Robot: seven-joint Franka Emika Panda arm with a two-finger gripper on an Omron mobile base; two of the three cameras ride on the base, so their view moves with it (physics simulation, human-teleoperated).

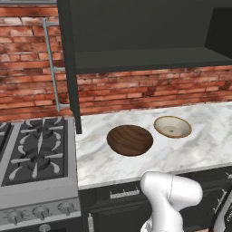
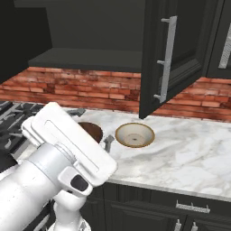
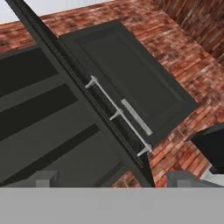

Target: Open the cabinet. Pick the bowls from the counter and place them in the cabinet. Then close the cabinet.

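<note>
The claw, released with tips spread, faces the open cabinet door's handle, while the base views show both bowls on the worktop; part of a brand name visible on my arm.

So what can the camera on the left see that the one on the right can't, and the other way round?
Left base view alone: the grey gas stovetop's knobs and the whole dark brown wood-grain bowl, which the robot's white arm half hides in the right base view. Right base view alone: the front of an open black raised-panel cabinet door with its long silver bar handle. Both: the cream bowl with a tan rim, the white veined marble counter, the red brick wall and the open cabinet's shelf.
</note>
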